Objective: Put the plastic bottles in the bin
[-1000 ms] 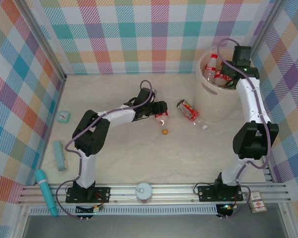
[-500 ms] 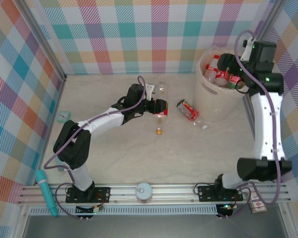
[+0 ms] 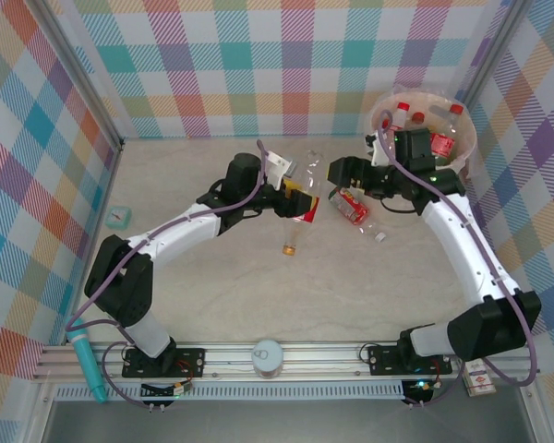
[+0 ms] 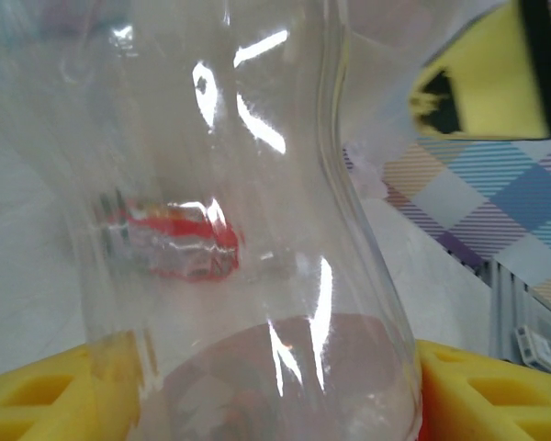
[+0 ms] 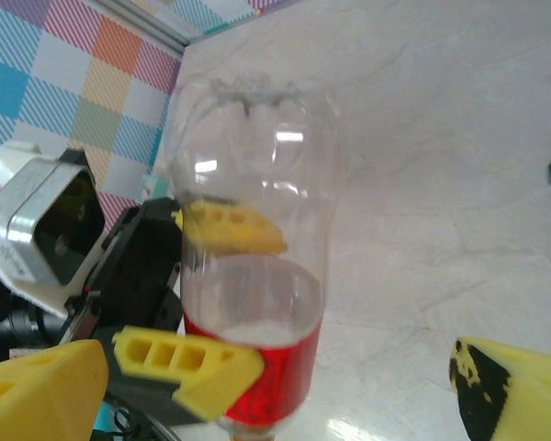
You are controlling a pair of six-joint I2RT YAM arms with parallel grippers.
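My left gripper [image 3: 296,199] is shut on a clear plastic bottle [image 3: 301,205] with a red label. It holds the bottle above the table, orange cap pointing down. In the left wrist view that bottle [image 4: 239,230] stands between my yellow pads [image 4: 496,395]. My right gripper [image 3: 338,172] is open just right of the bottle's base. From the right wrist, the bottle [image 5: 248,276] stands between that gripper's spread fingers [image 5: 37,386]. A second red-labelled bottle [image 3: 352,206] lies on the table. The beige bin [image 3: 468,138] at the back right holds several bottles [image 3: 443,143].
Checkered walls close in the table on three sides. A teal-and-pink stick [image 3: 85,365] lies at the front left, a round can top [image 3: 268,355] on the front rail, a small teal object [image 3: 118,217] by the left wall, and a small box [image 3: 480,378] at the front right.
The left gripper has lifted its bottle off the table. The right arm has swung from over the bin down and left, to the bottle's base.
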